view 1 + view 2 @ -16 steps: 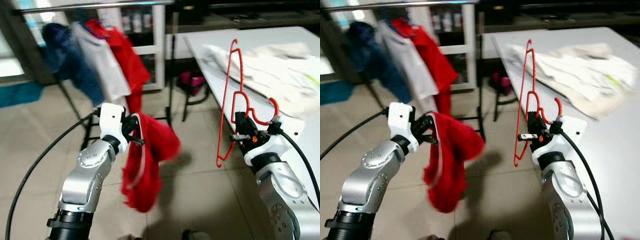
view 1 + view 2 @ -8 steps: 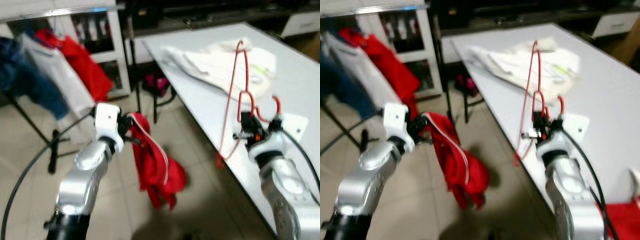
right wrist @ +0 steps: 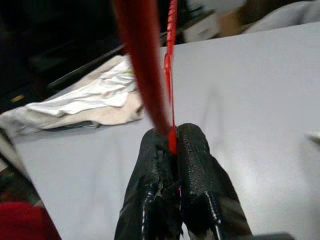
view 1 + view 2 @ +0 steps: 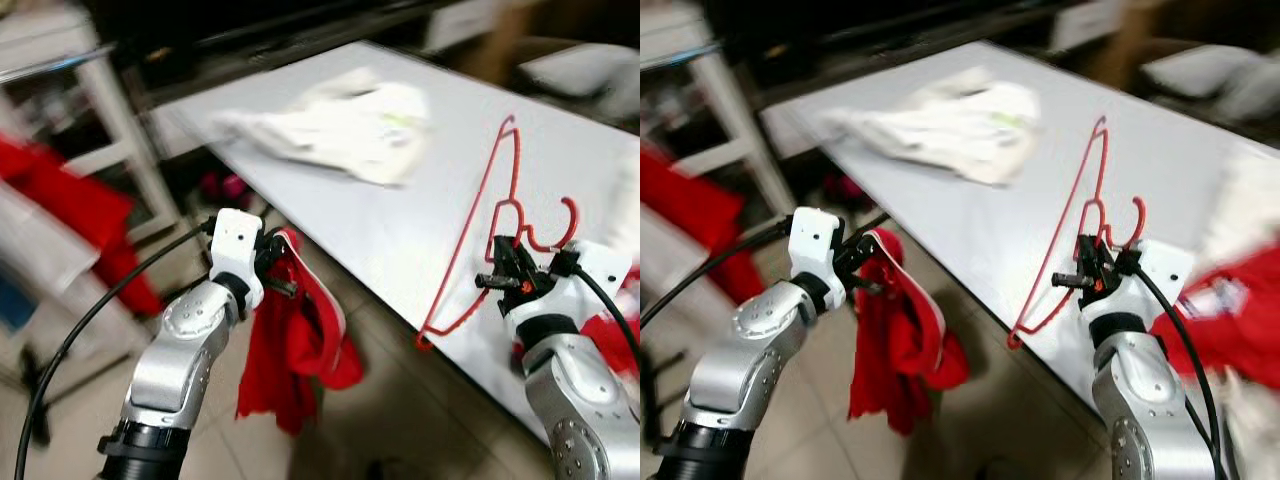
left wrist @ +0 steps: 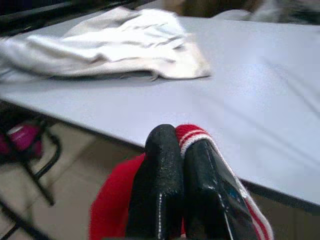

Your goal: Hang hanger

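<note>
The right gripper (image 4: 500, 282) pinches a red wire hanger (image 4: 487, 228) between its fingers (image 3: 197, 172), holding it upright above the near edge of the white counter (image 4: 420, 215), hook end beside the wrist. The left gripper (image 4: 275, 270) has its fingers (image 5: 160, 180) pressed together on a red garment (image 4: 295, 355) with white trim, which hangs down over the tiled floor (image 4: 400, 430) just off the counter's edge. A pale cloth heap (image 4: 340, 125) lies farther back on the counter. More red clothing (image 4: 70, 215) hangs at the far left, blurred. No writing or labels can be read.
</note>
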You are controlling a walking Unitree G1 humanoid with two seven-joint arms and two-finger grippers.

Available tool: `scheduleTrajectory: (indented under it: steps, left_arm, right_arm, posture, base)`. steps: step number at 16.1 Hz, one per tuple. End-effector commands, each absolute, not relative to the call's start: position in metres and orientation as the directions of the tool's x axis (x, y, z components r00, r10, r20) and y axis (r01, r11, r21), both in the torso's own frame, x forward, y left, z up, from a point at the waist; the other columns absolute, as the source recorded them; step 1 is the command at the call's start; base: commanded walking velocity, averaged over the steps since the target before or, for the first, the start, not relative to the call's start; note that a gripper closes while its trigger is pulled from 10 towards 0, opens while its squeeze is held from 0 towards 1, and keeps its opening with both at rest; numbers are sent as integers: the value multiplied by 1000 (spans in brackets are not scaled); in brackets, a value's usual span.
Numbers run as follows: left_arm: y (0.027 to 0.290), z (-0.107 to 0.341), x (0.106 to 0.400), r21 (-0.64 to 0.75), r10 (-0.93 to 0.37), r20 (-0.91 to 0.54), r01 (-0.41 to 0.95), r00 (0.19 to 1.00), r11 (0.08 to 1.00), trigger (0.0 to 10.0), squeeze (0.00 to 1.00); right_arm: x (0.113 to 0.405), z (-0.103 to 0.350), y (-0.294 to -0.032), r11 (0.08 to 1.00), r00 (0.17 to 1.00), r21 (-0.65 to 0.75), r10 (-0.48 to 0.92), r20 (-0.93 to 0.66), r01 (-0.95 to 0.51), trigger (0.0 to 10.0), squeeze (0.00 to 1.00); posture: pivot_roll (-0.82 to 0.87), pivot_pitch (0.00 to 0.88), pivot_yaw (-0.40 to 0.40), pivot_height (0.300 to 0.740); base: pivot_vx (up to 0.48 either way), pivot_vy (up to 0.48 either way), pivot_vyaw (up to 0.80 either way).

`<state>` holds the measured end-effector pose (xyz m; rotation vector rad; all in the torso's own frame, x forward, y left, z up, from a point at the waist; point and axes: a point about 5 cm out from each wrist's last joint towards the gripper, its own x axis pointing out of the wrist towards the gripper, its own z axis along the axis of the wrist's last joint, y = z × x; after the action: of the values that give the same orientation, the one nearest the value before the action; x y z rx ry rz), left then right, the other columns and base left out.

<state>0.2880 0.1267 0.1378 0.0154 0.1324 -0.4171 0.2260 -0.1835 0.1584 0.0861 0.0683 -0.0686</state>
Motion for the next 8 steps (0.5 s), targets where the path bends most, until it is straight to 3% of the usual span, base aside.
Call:
scheduleTrajectory:
  steps: [1, 3, 8]
  left_arm:
    - [135, 144, 293, 14, -375, -109, 378, 921, 926, 10000, 0]
    - [132, 146, 294, 54, -391, -102, 397, 915, 916, 10000, 0]
    - [130, 142, 291, 49, -387, -111, 394, 915, 918, 10000, 0]
  right_arm:
    - [226, 161, -177, 995, 996, 79, -48, -73, 54, 10000, 0]
    - [227, 162, -176, 996, 996, 73, -38, -75, 43, 10000, 0]
    - [229, 163, -178, 999, 996, 28, -33, -77, 35, 10000, 0]
  posture:
    - [-88, 7, 74, 740]
    - [-88, 8, 72, 740]
    - [-101, 6, 59, 740]
  base:
    - [0, 480, -800]
    - [0, 127, -800]
    - [0, -480, -800]
